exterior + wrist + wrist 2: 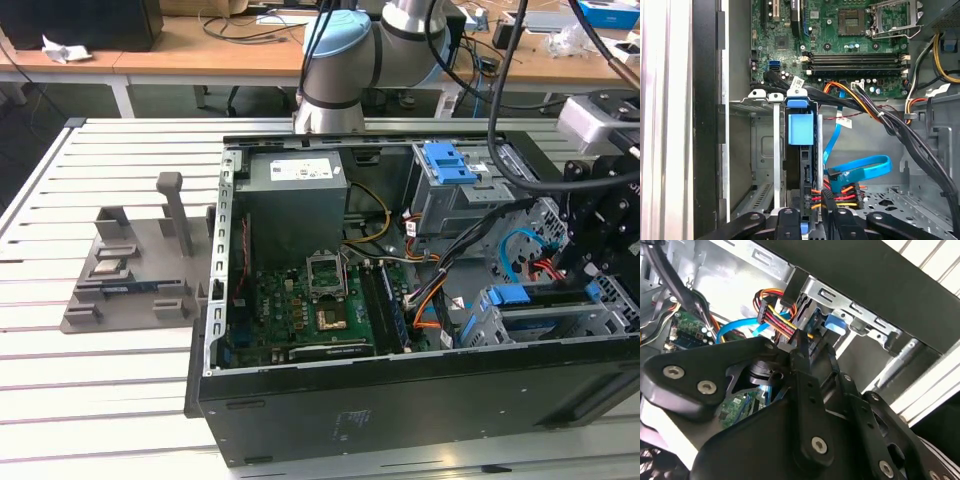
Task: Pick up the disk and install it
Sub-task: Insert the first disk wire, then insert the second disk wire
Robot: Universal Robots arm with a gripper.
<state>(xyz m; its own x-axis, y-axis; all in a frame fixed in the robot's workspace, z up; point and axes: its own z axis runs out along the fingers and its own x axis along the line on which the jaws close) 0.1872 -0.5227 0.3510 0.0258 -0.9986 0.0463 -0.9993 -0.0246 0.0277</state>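
Note:
The disk (809, 170) stands on edge in a slot of the metal drive cage (776, 165), with its blue carrier tab (801, 128) at the end nearest the motherboard. My gripper (811, 221) sits over the disk's other end with its black fingers (788, 220) close on either side of it. In the exterior view the gripper (578, 268) hangs over the drive cage (545, 325) at the case's right end, where the blue-framed disk (540, 297) lies in the cage. In the second wrist view the gripper (812, 342) reaches down to the blue carrier (832, 324).
Red, orange and black power wires (837, 195) and a blue data cable (860, 167) lie right beside the disk. The case holds a motherboard (310, 300), a grey power-supply box (295, 205) and a blue latch piece (447, 162). A grey fixture (130, 265) stands at the exterior view's left.

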